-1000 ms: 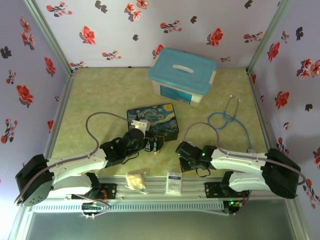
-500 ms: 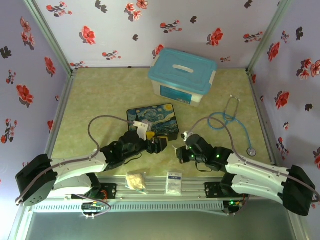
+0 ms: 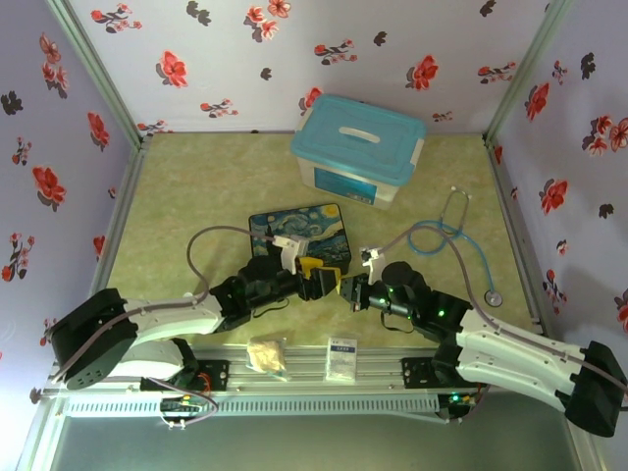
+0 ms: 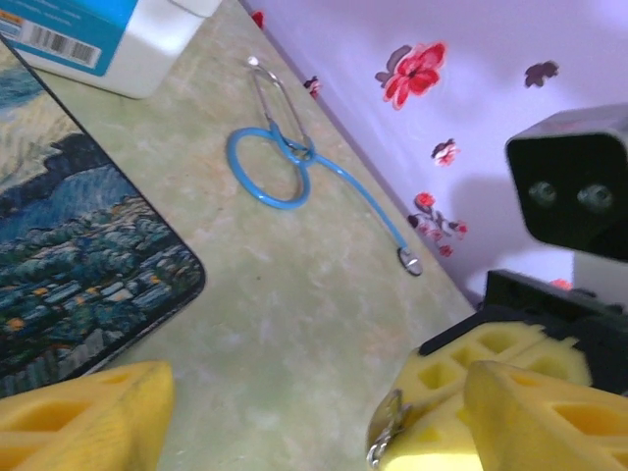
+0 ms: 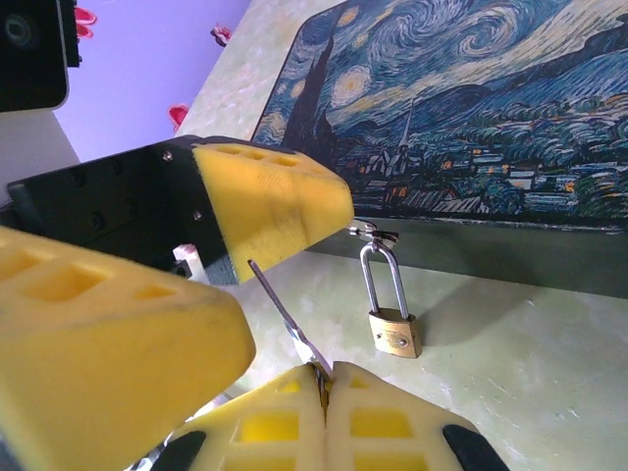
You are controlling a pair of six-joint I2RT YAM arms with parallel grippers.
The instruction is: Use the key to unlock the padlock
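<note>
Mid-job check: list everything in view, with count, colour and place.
dark blue painted box: 1, swirly picture, table centre
small brass padlock: 1, gold, silver shackle, upright by that box
thin silver metal key: 1, grey, in right pincer
plastic storage bin: 1, white with light blue lid, far centre
tube stethoscope: 1, blue, right of box
white rectangular card: 1, blue stripe, front rail
crumpled cream packet: 1, left of card
left pincer: 1, yellow pads, open
right pincer: 1, yellow pads, shut on key
</note>
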